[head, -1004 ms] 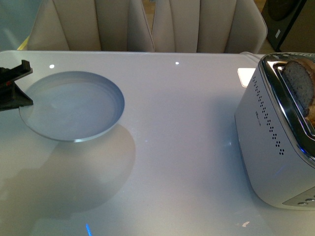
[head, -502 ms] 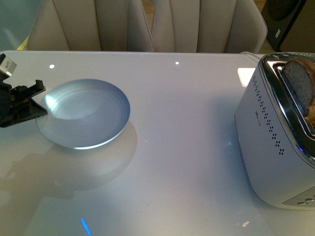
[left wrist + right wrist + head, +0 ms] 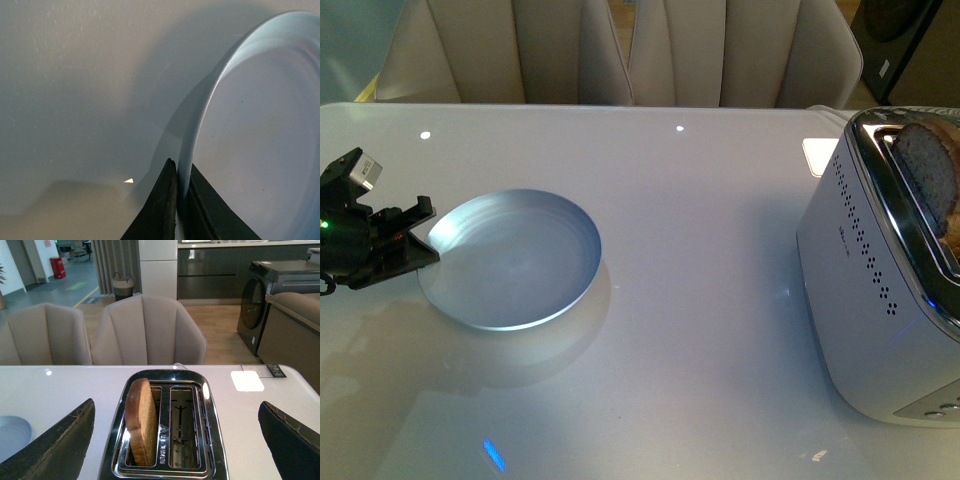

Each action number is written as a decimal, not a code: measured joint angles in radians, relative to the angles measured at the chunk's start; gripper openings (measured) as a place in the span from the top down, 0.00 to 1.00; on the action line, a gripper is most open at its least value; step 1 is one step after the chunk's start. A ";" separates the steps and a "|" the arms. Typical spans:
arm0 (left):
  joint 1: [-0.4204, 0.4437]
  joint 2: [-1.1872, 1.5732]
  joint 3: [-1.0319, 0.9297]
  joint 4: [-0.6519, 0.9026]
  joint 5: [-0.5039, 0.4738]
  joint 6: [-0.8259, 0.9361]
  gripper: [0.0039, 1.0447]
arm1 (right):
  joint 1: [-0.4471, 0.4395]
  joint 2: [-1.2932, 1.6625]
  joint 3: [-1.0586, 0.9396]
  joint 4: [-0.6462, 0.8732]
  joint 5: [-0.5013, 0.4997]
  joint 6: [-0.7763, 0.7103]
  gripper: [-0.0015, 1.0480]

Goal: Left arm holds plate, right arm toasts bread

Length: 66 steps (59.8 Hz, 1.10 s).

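A pale blue-grey plate (image 3: 515, 258) hangs tilted just over the white table, left of centre. My left gripper (image 3: 420, 250) is shut on its left rim; in the left wrist view both black jaws pinch the plate (image 3: 260, 130) edge, with the left gripper (image 3: 181, 182) closed tight. A slice of brown bread (image 3: 928, 180) stands upright in a slot of the silver toaster (image 3: 875, 300) at the right edge. In the right wrist view my right gripper (image 3: 177, 440) stands wide open above the toaster (image 3: 165, 465), its fingers either side, apart from the bread (image 3: 140, 422). The second slot is empty.
Beige chairs (image 3: 620, 50) line the table's far side. A white card (image 3: 818, 155) lies behind the toaster. A dark appliance (image 3: 255, 300) stands beyond the table in the right wrist view.
My left gripper has carried the plate to the right and a little toward me. More of the arm shows now. The toaster and bread have not moved.
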 joint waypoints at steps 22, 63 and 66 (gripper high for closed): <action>-0.010 -0.001 -0.037 -0.030 -0.016 0.009 0.68 | 0.000 0.000 0.000 0.000 0.000 0.000 0.09; 0.009 -0.396 0.012 -0.280 -0.125 0.171 0.08 | 0.000 0.000 0.000 0.000 0.000 0.000 0.09; -0.008 -0.423 -0.071 0.005 -0.240 0.187 0.17 | 0.000 0.000 0.000 0.000 -0.001 0.000 0.09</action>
